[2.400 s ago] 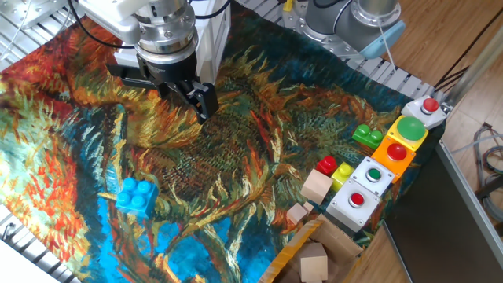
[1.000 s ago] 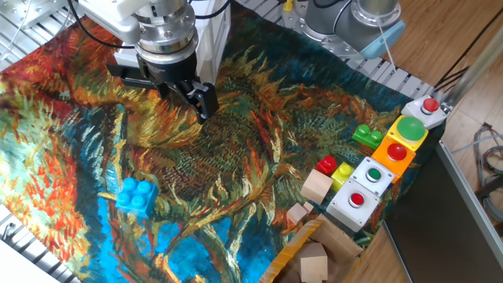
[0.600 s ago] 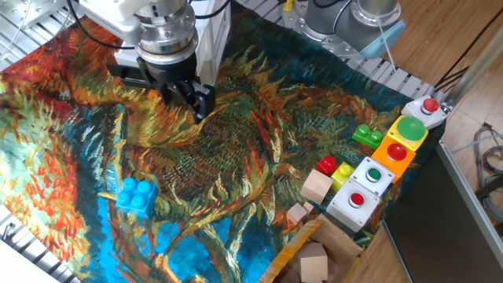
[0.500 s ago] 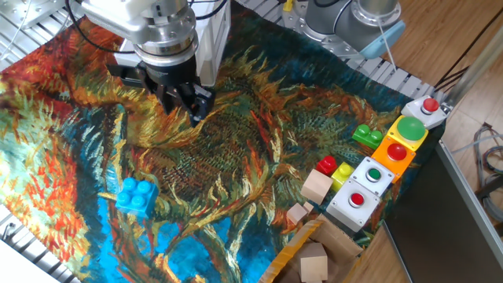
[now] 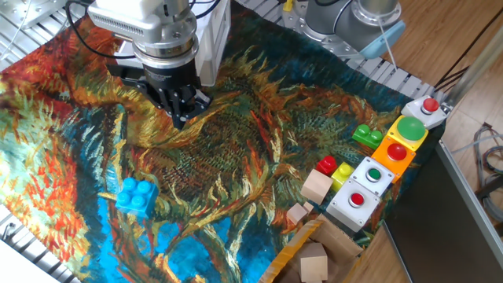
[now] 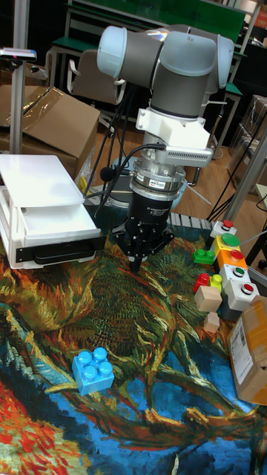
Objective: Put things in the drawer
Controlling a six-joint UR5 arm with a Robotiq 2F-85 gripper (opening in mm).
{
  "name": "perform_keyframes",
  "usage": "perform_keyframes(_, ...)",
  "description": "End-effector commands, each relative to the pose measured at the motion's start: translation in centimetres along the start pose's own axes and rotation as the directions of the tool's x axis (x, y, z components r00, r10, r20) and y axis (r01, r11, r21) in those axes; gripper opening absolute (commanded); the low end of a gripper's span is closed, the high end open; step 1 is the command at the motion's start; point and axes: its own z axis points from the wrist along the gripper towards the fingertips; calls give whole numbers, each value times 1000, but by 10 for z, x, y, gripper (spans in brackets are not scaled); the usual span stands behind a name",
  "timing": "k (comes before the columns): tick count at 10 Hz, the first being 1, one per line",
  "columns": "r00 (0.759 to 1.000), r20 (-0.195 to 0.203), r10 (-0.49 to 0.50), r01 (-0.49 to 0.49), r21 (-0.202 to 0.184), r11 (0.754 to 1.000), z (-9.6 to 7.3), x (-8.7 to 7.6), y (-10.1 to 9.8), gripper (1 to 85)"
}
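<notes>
A bright blue studded brick (image 5: 137,196) (image 6: 93,369) lies alone on the painted cloth near the front left. My gripper (image 5: 178,116) (image 6: 137,263) hangs tip-down over the cloth, well behind the brick and apart from it. Its fingers meet at a point and hold nothing. In the tall fixed view the white cabinet (image 6: 41,178) stands just left of the gripper. The drawer (image 6: 59,223) is its lower white part above a dark front band. No knob shows, and I cannot tell whether the drawer is open.
At the right edge stand a button box (image 5: 377,177) and green (image 5: 366,135), red (image 5: 327,165) and yellow (image 5: 343,170) bricks. Wooden blocks (image 5: 316,187) and a cardboard box (image 5: 314,255) sit in front of them. The cabinet (image 5: 214,31) rises right behind the gripper.
The gripper has turned about its vertical axis and shifted slightly toward the front, so its fingers now line up toward the camera. The blue brick has not moved.
</notes>
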Motion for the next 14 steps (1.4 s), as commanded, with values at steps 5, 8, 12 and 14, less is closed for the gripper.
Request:
perform_keyframes(5, 1000, 18, 1, 0, -34, 999, -1, -4, 9, 13)
perform_keyframes(8, 999, 17, -34, 33, 8, 999, -1, -4, -2, 13)
perform_keyframes(12, 999, 17, -31, 31, 13, 999, -1, -4, -3, 13)
perform_keyframes(14, 1000, 17, -24, 24, 4, 1000, -1, -4, -1, 13)
